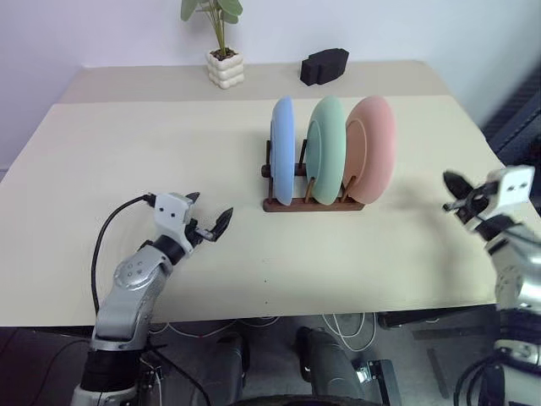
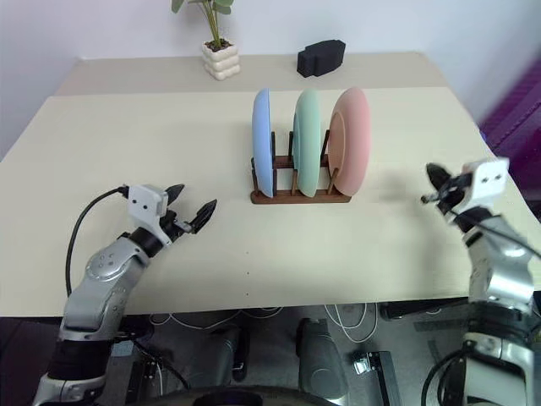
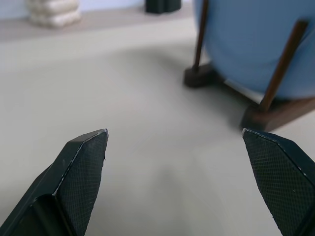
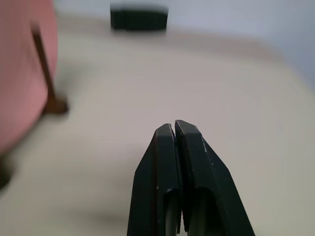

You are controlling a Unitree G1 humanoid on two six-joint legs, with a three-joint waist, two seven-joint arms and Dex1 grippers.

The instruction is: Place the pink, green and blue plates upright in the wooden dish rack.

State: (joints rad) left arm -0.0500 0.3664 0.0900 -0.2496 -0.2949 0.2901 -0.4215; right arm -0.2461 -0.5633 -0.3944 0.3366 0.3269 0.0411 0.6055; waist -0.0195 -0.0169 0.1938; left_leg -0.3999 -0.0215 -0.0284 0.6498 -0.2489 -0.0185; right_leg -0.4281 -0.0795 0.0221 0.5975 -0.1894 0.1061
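Three plates (image 1: 325,150) upright in wooden dish rack (image 1: 311,203), left pincer (image 1: 209,218) apart, right pincer (image 1: 454,191) together, both empty

Bright, even light on the pale beige desk (image 1: 169,169); soft shadows beside the standing plates. The right wrist view is blurred behind the pincer.

You have three plates: one blue plate (image 1: 282,150), one green plate (image 1: 325,149), one pink plate (image 1: 372,149). One wooden dish rack (image 1: 311,203), one potted plant (image 1: 223,52), one black block (image 1: 324,66).
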